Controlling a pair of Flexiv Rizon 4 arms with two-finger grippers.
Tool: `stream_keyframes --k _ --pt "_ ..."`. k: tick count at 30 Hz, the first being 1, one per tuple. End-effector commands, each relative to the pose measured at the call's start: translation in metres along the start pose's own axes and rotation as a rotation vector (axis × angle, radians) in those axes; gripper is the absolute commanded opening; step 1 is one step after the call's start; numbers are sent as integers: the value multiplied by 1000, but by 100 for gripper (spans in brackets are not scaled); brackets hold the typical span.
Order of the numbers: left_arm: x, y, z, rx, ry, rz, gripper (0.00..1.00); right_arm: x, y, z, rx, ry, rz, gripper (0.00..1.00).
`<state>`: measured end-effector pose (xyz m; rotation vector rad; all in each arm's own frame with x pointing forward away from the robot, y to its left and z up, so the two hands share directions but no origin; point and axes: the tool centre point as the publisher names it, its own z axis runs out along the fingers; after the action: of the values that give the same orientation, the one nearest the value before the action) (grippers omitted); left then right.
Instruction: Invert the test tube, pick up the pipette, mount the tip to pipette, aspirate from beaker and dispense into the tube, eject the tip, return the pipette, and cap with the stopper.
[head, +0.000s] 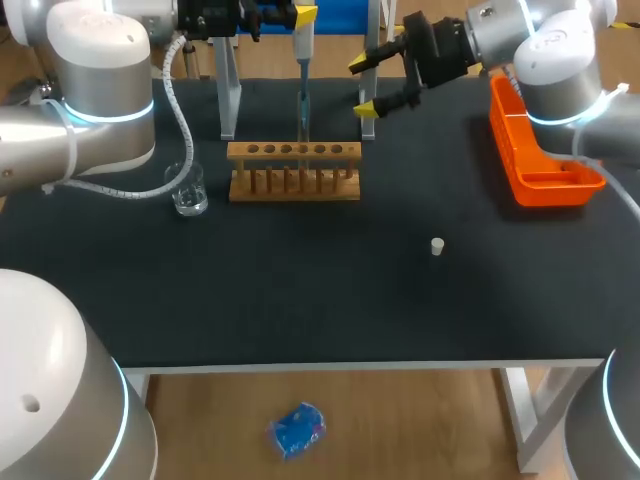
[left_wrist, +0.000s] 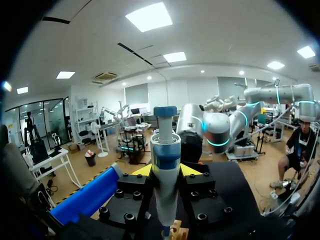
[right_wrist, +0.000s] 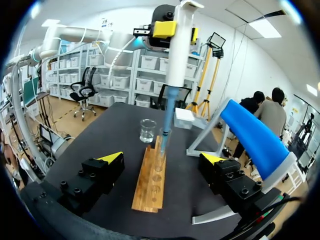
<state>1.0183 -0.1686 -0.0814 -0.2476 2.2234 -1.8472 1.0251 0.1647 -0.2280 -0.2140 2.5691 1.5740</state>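
My left gripper (head: 296, 14) is shut on the white-and-blue pipette (head: 303, 60), held upright above the wooden rack (head: 293, 170). In the left wrist view the pipette (left_wrist: 166, 170) sits clamped between the yellow fingertips (left_wrist: 142, 171). Its tip reaches down into the clear test tube (right_wrist: 162, 145) that stands in the rack (right_wrist: 151, 175). My right gripper (head: 365, 85) hangs open just right of the pipette, with nothing between its fingers (right_wrist: 112, 157). The glass beaker (head: 187, 190) stands left of the rack. A small white stopper (head: 437, 247) lies alone on the mat, to the right.
An orange tray (head: 540, 150) sits at the right edge under my right arm. A metal stand with a blue pad (right_wrist: 250, 135) rises behind the rack, with a small white box (right_wrist: 184, 117) beside it. The black mat (head: 300, 290) in front of the rack is bare.
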Motion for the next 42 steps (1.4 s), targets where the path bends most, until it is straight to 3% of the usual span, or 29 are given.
stream_keyframes --k 1,9,15,23,42 --pt "0 0 0 0 0 1 0 -12 10 -10 12 0 -7 100" --pt "0 0 0 0 0 1 0 -38 31 -29 4 -16 -26 100" --pt "0 0 0 0 0 1 0 -51 54 -41 53 -9 -49 100" --pt "0 0 0 0 0 1 0 -50 100 -59 81 21 -121 100" --pt "0 0 0 0 0 1 0 -52 103 -60 91 28 -118 100"
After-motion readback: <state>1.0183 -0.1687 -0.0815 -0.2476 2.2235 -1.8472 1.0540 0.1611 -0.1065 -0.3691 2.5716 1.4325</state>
